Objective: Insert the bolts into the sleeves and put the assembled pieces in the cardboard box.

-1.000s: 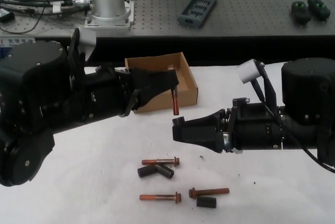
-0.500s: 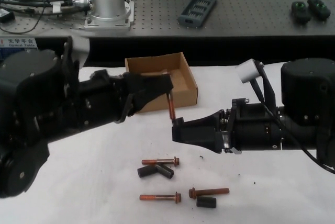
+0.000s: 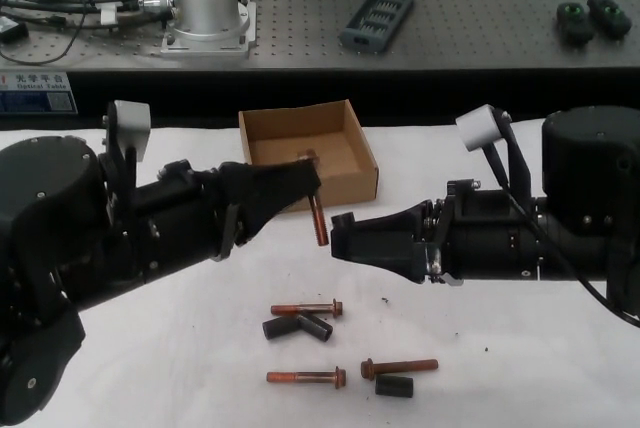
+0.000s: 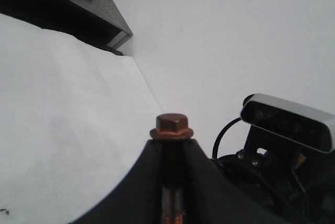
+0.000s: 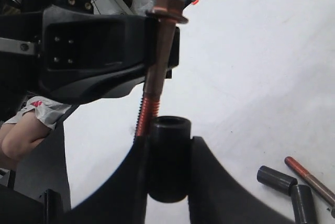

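Note:
My left gripper (image 3: 313,182) is shut on a copper-coloured bolt (image 3: 318,215) that hangs upright, head up, in front of the cardboard box (image 3: 345,128). In the left wrist view the bolt's hex head (image 4: 171,127) sits above the left gripper (image 4: 171,153). My right gripper (image 3: 343,227) is shut on a black sleeve (image 5: 169,156), bore upward. In the right wrist view the bolt (image 5: 158,62) has its threaded end just beside and behind the sleeve's rim, not inside the bore. The right gripper (image 5: 168,169) is beside the bolt's lower end.
Three loose bolts (image 3: 306,307) (image 3: 305,377) (image 3: 400,365) and loose black sleeves (image 3: 298,327) (image 3: 395,386) lie on the white cloth near the front. A black perforated bench with a metal post (image 3: 205,8) and a blue-grey holder (image 3: 378,14) runs behind the box.
The left gripper has shifted the bolt slightly to the left. The right gripper has stayed almost in place.

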`<act>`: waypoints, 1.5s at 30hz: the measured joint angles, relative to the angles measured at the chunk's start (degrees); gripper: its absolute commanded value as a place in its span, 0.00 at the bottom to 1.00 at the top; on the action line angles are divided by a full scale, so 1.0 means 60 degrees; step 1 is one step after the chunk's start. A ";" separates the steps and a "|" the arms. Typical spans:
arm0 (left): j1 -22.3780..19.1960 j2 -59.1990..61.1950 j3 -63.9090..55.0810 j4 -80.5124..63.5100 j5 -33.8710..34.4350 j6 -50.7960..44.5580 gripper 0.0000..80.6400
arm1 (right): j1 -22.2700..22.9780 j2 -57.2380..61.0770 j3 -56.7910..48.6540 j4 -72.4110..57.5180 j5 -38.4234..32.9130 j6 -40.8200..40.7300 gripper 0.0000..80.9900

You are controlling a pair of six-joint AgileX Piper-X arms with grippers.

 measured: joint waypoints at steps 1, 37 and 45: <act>0.0000 0.0000 0.0000 -0.0056 -0.0090 0.0000 0.01 | 0.0000 0.0000 0.0000 0.0115 -0.0018 -0.0104 0.09; 0.0000 0.0000 0.0000 -0.0529 -0.0045 -0.0419 0.01 | 0.0000 0.0000 0.0000 0.0412 -0.0857 -0.0035 0.09; 0.0000 0.0000 0.0000 -0.0553 -0.0045 -0.0437 0.01 | 0.0000 0.0000 0.0000 -0.0412 -0.1086 0.0580 0.09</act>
